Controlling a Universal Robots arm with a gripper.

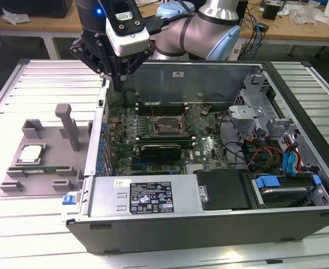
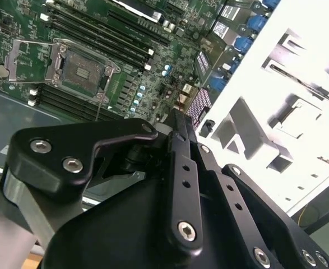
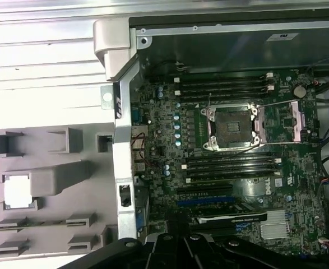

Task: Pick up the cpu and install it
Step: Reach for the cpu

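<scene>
The cpu (image 1: 31, 152) lies flat in a square nest on the grey tray (image 1: 18, 180), at the exterior view's left, just outside the case (image 1: 209, 84). I think the nest is there so the chip cannot slide about. My tool (image 1: 119, 83) hangs over the edge of the case, well apart from the cpu. It is clenched, tips pressed together, with nothing in it. The socket (image 1: 167, 126) sits in the middle of the green board (image 1: 209, 147) inside the case. It looks bare, and I think that is so a chip can drop in. The bench (image 1: 46, 84) is pale metal with long ribs, and the case and the tray both rest on it. Behind it are wooden desks (image 1: 299, 28) with cables on them.

In the second wrist view my tool (image 2: 178, 119) is a black wedge that closes to a point and holds nothing. Past it I see the socket (image 2: 83, 70), with long dark slots on both sides. The tray (image 2: 299, 84) is very bright here.

In the first wrist view the cpu (image 3: 17, 193) glows white in its nest on the tray (image 3: 69, 174). The side wall of the case (image 3: 122, 112) stands between it and the socket (image 3: 231, 126). My tool (image 3: 181, 240) shows as black tips held together.
</scene>
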